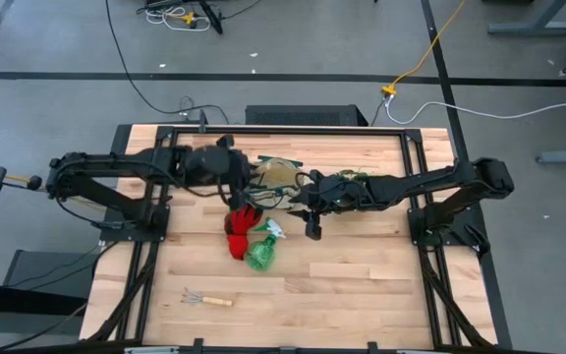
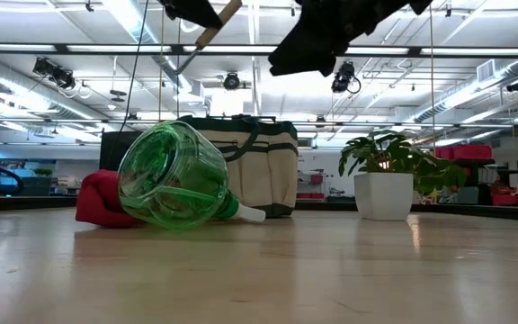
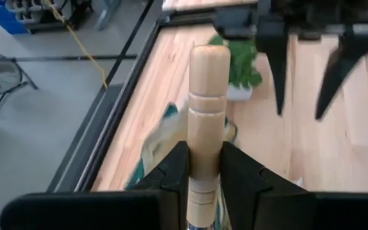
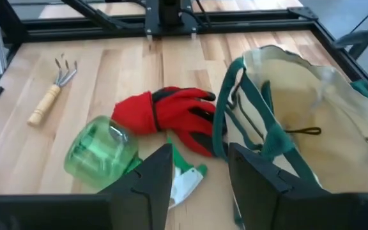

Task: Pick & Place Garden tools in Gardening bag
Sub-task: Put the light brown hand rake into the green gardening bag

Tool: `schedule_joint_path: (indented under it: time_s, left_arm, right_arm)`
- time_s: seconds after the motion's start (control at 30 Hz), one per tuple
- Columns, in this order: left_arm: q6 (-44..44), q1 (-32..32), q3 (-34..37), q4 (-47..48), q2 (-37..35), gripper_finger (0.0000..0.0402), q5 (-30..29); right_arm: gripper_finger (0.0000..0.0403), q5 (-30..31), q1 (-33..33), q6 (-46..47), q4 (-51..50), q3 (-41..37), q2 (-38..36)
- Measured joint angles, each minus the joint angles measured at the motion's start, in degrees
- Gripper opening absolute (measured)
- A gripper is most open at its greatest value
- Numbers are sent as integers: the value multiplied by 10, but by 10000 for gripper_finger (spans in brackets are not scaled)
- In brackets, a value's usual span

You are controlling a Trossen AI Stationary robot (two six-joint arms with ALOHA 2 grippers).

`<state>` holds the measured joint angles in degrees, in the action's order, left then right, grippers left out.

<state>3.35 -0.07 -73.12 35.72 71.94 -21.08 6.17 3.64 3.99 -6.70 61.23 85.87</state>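
Observation:
My left gripper (image 1: 234,182) is shut on a wooden-handled mini rake (image 3: 207,96), high above the cream bag with green trim (image 1: 279,177). The bag also shows in the low view (image 2: 263,171) and the right wrist view (image 4: 299,134). My right gripper (image 4: 200,185) is open and empty, above the table beside the bag and over the spray bottle's white nozzle (image 4: 187,182). The red gloves (image 4: 165,118) and the green spray bottle (image 4: 101,150) lie on the table by the bag; the bottle lies on its side. A second rake (image 1: 207,298) lies near the front edge. The pruning shears are out of view. My left gripper pinches the rake's wooden handle (image 3: 204,167) between its two fingers, on the part toward the metal head. The handle runs along the fingers and its rounded free end (image 3: 209,57) sticks out past the fingertips. The rake is lifted clear and tilted (image 2: 216,25); its head is hidden.
A potted plant (image 2: 385,175) stands on the table to the right of the bag, partly under my right arm (image 1: 401,185). The near half of the table (image 1: 362,295) holds the second rake.

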Motion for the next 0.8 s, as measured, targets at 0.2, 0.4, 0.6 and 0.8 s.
schedule_joint_path:
  time_s: [0.2,0.4,0.6,0.8]
  left_arm:
    - [12,63,4,-49,1,70,88]
    - [19,109,5,-85,20,70,139]
    - [34,137,5,-114,65,70,190]
    - [37,161,5,-137,107,70,239]
  right_arm:
    - [155,14,0,0,-30,0,-21]
    - [155,24,0,-2,-36,0,-33]
    - [155,24,0,-2,-42,0,-33]
    - [155,24,0,-1,-42,0,-33]
